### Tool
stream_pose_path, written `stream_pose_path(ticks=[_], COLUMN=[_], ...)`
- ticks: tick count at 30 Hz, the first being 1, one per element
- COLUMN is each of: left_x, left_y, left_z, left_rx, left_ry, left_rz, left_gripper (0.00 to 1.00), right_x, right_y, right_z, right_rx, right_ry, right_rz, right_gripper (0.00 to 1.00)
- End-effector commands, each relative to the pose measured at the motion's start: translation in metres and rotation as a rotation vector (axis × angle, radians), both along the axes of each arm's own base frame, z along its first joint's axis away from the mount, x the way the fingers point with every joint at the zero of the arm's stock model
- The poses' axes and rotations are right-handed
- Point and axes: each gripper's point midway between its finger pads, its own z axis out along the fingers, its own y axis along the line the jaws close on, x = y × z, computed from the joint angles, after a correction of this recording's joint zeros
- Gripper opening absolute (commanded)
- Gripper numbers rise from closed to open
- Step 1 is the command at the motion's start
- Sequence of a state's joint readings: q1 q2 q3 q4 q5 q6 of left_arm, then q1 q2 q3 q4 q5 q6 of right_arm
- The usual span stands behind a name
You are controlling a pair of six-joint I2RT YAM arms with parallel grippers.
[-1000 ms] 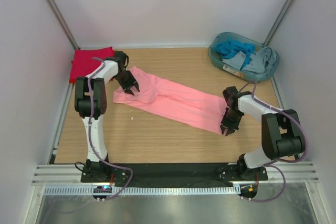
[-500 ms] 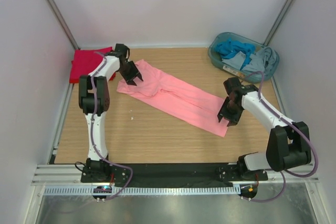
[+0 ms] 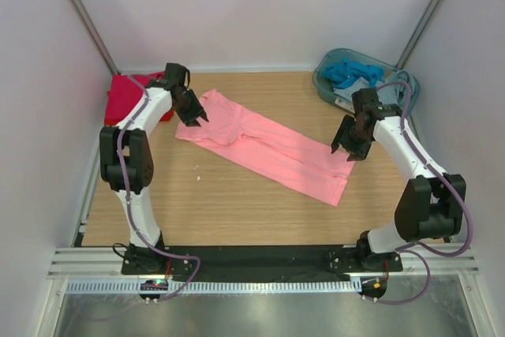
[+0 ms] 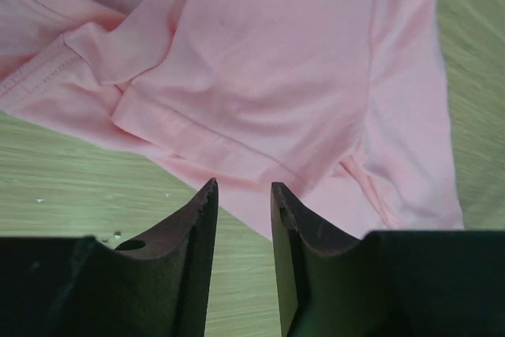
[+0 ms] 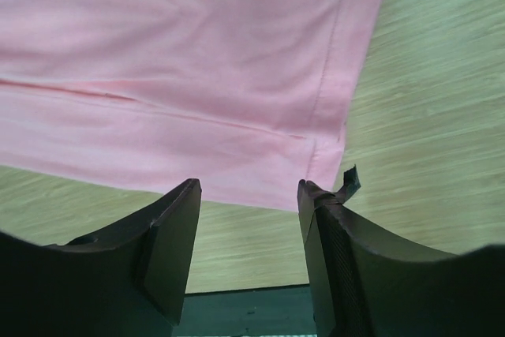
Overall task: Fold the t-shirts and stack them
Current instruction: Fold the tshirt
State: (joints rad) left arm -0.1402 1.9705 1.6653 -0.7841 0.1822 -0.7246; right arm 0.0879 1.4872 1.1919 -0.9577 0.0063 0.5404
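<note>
pink t-shirt [image 3: 264, 147] folded into a long strip, diagonal on table [image 3: 197, 211] | red t-shirt [image 3: 122, 99] far-left corner (folded) | left gripper [image 4: 243, 195] above sleeve end, jaws slightly apart, empty | right gripper [image 5: 248, 195] above hem end, jaws spread, empty

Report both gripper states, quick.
Left gripper: open, holding nothing, beside the pink t-shirt.
Right gripper: open, holding nothing.

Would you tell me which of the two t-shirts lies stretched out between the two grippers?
The salmon-pink cloth t-shirt, lying as a long strip across the table; the bright red t-shirt sits apart in the far left corner.
</note>
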Motion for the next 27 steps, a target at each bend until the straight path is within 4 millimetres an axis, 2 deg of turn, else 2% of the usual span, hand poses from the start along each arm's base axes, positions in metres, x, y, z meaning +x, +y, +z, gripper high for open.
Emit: stream_pose_path(ticks=[1,5,7,9,11,13,14,15,16,17,18,19,20,21,23,25,27], left_x=[-0.001,0.008,0.005,0.013,0.018,0.037,0.041,0.049,0.066,0.073,0.08,0.101,0.109,0.112,0.125,0.123,0.114], left_y=[-0.005,0.0,0.005,0.015,0.015,0.013,0.012,0.011,0.008,0.006,0.005,-0.001,-0.002,-0.003,-0.008,-0.01,-0.009], left_z=[-0.037,-0.053,-0.071,-0.079,-0.097,-0.094,-0.11,-0.11,-0.103,-0.113,-0.114,-0.096,-0.094,-0.103,-0.08,-0.054,-0.043], left_rx=[0.041,0.12,0.153,0.212,0.23,0.229,0.237,0.241,0.234,0.233,0.225,0.211,0.204,0.2,0.164,0.143,0.137], left_ry=[0.056,0.059,0.111,0.109,0.128,0.09,0.11,0.094,0.057,0.061,0.052,-0.01,-0.026,-0.015,-0.055,-0.079,-0.074], left_rz=[0.049,0.082,0.082,0.093,0.083,0.065,0.056,0.044,0.044,0.037,0.023,0.022,0.017,0.012,0.008,0.008,0.02], left_gripper=[0.33,0.28,0.26,0.24,0.23,0.23,0.23,0.23,0.23,0.23,0.24,0.25,0.25,0.26,0.28,0.32,0.39], right_x=[0.001,-0.008,-0.013,-0.016,-0.02,-0.022,-0.023,-0.022,-0.021,-0.021,-0.023,-0.022,-0.022,-0.021,-0.02,-0.019,-0.024], right_y=[0.017,0.025,0.031,0.036,0.039,0.038,0.039,0.037,0.036,0.035,0.034,0.034,0.034,0.032,0.029,0.023,0.02], right_z=[0.033,0.052,0.057,0.059,0.062,0.06,0.062,0.06,0.06,0.059,0.058,0.058,0.057,0.055,0.056,0.059,0.062], right_rx=[0.09,0.14,0.172,0.195,0.221,0.222,0.225,0.223,0.219,0.217,0.211,0.213,0.215,0.203,0.187,0.148,0.126], right_ry=[-0.087,-0.117,-0.118,-0.119,-0.14,-0.146,-0.157,-0.16,-0.163,-0.155,-0.143,-0.144,-0.138,-0.139,-0.139,-0.124,-0.098], right_rz=[0.061,0.07,0.063,0.055,0.033,0.017,0.008,-0.003,-0.012,-0.033,-0.044,-0.052,-0.069,-0.081,-0.092,-0.085,-0.076], right_gripper=[0.59,0.59,0.59,0.59,0.59,0.59,0.59,0.59,0.59,0.59,0.59,0.59,0.59,0.59,0.59,0.59,0.6])
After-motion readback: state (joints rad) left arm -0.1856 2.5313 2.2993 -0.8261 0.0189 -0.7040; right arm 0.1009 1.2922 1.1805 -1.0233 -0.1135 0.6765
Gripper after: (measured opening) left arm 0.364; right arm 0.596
